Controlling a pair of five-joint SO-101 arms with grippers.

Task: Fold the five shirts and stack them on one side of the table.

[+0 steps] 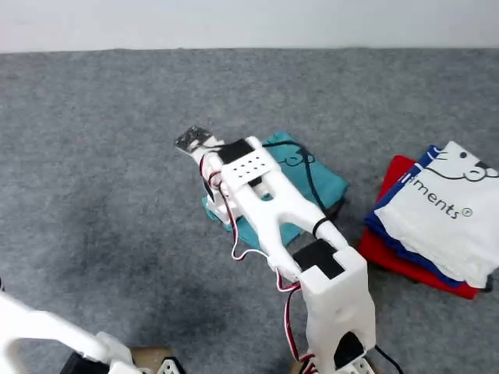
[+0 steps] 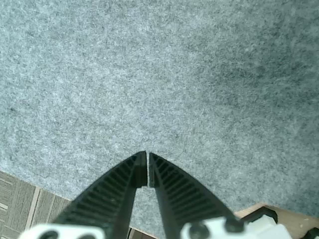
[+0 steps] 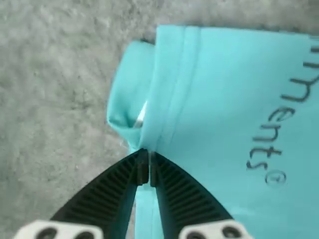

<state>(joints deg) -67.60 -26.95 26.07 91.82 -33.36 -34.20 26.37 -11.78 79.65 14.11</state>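
Grey felt covers the counter (image 1: pixel 117 156), with a pale wall along its 12 o'clock edge. A folded teal shirt (image 1: pixel 320 183) lies close to the middle of the counter, a touch toward 3 o'clock, with dark printed lettering across its upper face. In the right wrist view the teal shirt (image 3: pixel 224 99) shows a stitched hem and a small bunched fold at one corner.

The right claw (image 3: pixel 145 172) is closed, its black ribbed tips meeting right at that hem. Whether any cloth is pinched between them I cannot tell. The right arm (image 1: pixel 265 195) rises from its base at 5 o'clock and stretches toward 11 o'clock across the teal shirt, hiding much of it.

Well apart from the teal shirt, at the 3 o'clock edge, sits a stack of folded shirts. A red shirt (image 1: pixel 394 175) is at the bottom, a blue shirt (image 1: pixel 383 224) lies on it, and a white shirt (image 1: pixel 448 210) with dark print is on top.

At 7 o'clock the left arm (image 1: pixel 47 331) sits low by the near edge. The left claw (image 2: pixel 148 172) is closed with nothing between its tips, above bare felt near the counter's rim, where carpet-tiled floor (image 2: pixel 20 204) shows past the edge.
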